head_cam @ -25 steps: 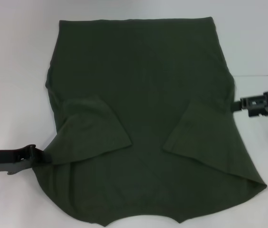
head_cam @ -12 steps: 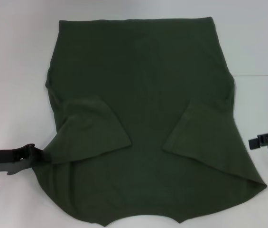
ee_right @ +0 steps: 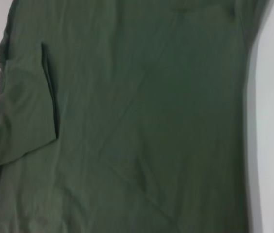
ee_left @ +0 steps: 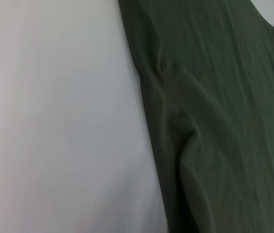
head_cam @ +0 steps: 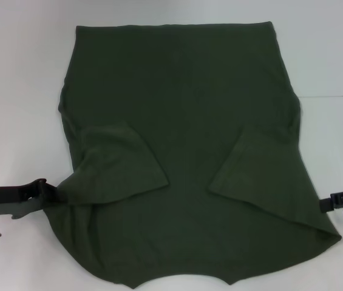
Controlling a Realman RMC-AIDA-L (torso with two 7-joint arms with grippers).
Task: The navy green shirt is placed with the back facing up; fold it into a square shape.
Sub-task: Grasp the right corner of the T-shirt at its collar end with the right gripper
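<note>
Lying flat on the white table (head_cam: 19, 73), the shirt (head_cam: 183, 91) filled most of the head view, both sleeves folded inward over its body. Left sleeve (head_cam: 113, 163) made a flap on the left, right sleeve (head_cam: 256, 167) a flap on the right, a gap of plain fabric between them. Straight edge at the far side, curved edge nearest the robot.

Left hand (head_cam: 42, 193) sat low at the shirt's left edge, just below the folded left sleeve, tips touching the bunched cloth there; fabric puckered toward it. Could not tell whether it was clenched on the cloth or released. Right hand (head_cam: 341, 201) sat at the right side near the lower right edge, just off the fabric, over bare table; grip state could not be told either.

Left wrist view showed the shirt edge (ee_left: 149, 121) running along the table, with soft wrinkles. Right wrist view showed mostly shirt with a folded sleeve edge (ee_right: 49, 92).
</note>
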